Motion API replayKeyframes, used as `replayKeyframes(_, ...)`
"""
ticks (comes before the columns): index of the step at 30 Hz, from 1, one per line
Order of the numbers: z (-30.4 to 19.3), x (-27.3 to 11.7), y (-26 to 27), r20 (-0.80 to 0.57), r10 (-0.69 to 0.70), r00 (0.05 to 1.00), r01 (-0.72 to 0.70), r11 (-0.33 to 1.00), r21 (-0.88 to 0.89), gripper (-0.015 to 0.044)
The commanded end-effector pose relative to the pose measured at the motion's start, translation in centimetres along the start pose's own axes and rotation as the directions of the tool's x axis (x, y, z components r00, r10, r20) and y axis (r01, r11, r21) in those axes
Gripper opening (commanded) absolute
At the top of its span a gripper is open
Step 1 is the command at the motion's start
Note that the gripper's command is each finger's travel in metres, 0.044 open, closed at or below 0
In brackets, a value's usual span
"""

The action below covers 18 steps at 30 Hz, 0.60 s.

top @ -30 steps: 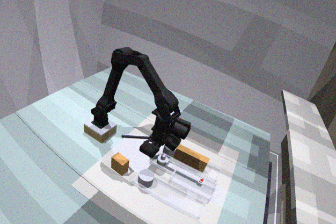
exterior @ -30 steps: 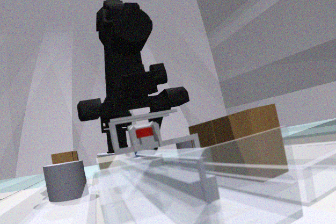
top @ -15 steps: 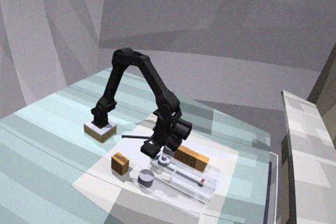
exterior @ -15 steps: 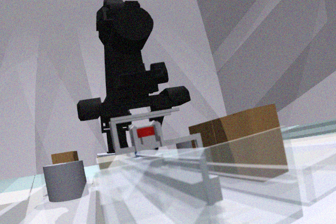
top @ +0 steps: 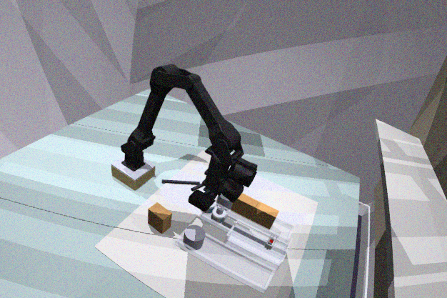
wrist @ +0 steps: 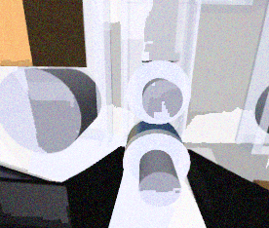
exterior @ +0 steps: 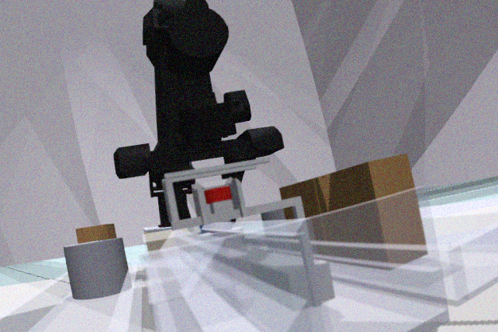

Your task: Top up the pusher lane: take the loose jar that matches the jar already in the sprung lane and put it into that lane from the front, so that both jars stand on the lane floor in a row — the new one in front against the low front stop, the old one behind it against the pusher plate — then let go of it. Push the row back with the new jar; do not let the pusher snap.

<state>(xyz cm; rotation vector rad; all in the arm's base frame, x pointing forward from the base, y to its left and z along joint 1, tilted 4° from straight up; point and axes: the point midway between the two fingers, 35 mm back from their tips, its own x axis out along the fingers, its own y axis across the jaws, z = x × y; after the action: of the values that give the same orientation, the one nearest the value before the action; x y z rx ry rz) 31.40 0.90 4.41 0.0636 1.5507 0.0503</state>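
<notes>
The hand (wrist: 155,195) is pinching the small white jar (wrist: 156,171) at the front end of the lane (top: 248,239), just in front of the matching jar (wrist: 159,97) standing in the lane.

Two jars (wrist: 156,97) in lane (top: 252,239) (in a row)
</notes>
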Motion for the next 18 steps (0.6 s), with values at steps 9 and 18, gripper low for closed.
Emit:
replayKeyframes(9,1.18,-0.32,-0.02,0.025,-0.002,1.000,0.002,1.000,-0.003,0.0000)
replayKeyframes(18,1.48,-0.39,-0.02,0.025,-0.002,1.000,0.002,1.000,-0.003,0.0000)
